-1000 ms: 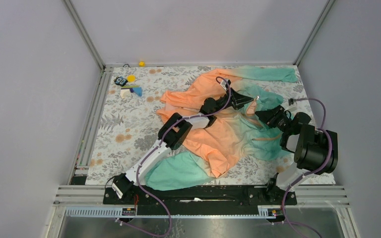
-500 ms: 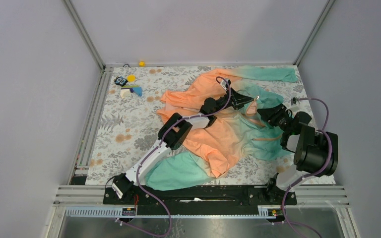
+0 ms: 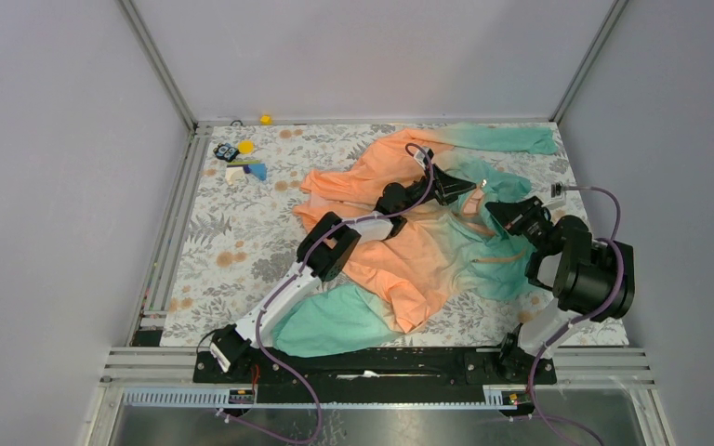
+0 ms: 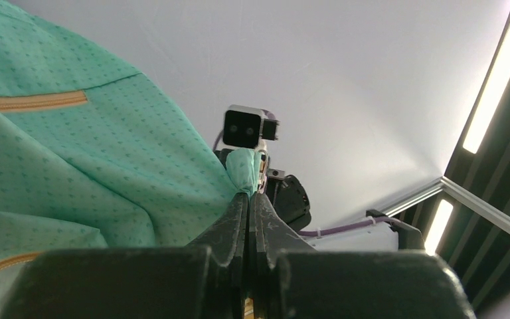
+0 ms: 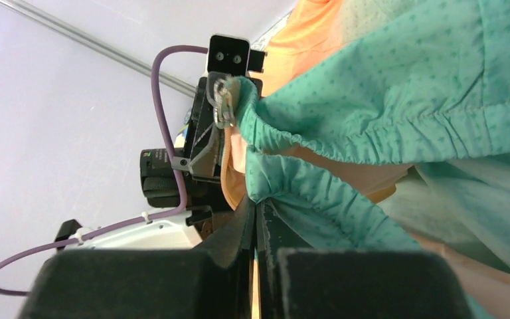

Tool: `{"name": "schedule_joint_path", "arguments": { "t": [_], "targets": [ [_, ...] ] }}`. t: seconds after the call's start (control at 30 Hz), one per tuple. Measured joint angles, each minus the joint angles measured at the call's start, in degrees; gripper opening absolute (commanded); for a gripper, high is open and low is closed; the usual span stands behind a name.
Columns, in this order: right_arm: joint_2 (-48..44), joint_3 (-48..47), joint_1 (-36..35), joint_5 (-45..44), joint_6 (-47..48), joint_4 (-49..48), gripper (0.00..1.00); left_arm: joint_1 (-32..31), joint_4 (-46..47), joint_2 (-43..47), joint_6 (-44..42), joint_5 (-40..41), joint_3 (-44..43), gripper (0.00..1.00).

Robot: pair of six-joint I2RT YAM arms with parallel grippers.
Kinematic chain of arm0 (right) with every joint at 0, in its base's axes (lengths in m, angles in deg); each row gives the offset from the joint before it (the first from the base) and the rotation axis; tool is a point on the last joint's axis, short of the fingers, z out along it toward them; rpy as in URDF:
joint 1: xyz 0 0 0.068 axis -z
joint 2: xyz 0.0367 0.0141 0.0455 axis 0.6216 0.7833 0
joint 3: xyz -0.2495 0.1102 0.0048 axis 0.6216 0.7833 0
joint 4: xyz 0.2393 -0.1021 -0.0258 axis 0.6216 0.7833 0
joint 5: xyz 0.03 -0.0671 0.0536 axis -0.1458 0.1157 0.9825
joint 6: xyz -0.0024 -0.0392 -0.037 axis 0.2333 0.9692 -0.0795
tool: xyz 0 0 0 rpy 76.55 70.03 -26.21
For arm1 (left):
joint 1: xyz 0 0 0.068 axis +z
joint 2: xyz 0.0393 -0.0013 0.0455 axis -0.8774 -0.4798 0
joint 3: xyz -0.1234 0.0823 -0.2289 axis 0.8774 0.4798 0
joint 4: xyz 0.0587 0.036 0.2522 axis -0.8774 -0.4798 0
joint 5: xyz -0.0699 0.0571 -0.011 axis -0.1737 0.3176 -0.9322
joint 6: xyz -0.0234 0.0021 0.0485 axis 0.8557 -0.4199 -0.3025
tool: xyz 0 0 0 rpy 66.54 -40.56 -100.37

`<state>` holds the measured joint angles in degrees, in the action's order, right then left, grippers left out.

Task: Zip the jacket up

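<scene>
The jacket (image 3: 409, 246) lies crumpled on the table, orange in the middle and mint-teal at the hem and sleeve ends. My left gripper (image 3: 460, 189) reaches over it and is shut on a teal hem edge (image 4: 242, 169), pinched at its fingertips (image 4: 247, 194). My right gripper (image 3: 495, 206) faces it from the right, shut on a fold of teal fabric (image 5: 305, 193) beside an orange zipper tape (image 5: 229, 169). In the right wrist view a metal zipper pull (image 5: 222, 106) hangs at the left gripper's tip. The two grippers sit close together, a bunched hem between them.
Small toys (image 3: 240, 160) lie at the back left of the floral table cover (image 3: 232, 251). A yellow piece (image 3: 265, 119) sits at the back wall. Metal rails (image 3: 169, 232) run along the left edge, and grey walls enclose the table.
My right gripper was open and has shut on the teal fabric. Its wrist has shifted slightly to the right. The left arm has held still.
</scene>
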<state>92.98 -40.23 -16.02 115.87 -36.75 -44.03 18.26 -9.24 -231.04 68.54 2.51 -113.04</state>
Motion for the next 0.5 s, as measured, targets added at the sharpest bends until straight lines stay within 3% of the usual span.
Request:
{"name": "schedule_joint_path", "arguments": {
  "t": [0.17, 0.5],
  "targets": [
    [6.08, 0.44, 0.61, 3.43, -6.73, -7.43, 0.0, 0.0, 0.04, -0.26, 0.28, 0.0, -0.5, 0.0],
    [4.57, 2.75, 0.63, 5.4, -7.48, -10.36, 0.0, 0.24, 0.68, -0.28, 1.66, 0.0, -0.5, 0.0]
  ]
}}
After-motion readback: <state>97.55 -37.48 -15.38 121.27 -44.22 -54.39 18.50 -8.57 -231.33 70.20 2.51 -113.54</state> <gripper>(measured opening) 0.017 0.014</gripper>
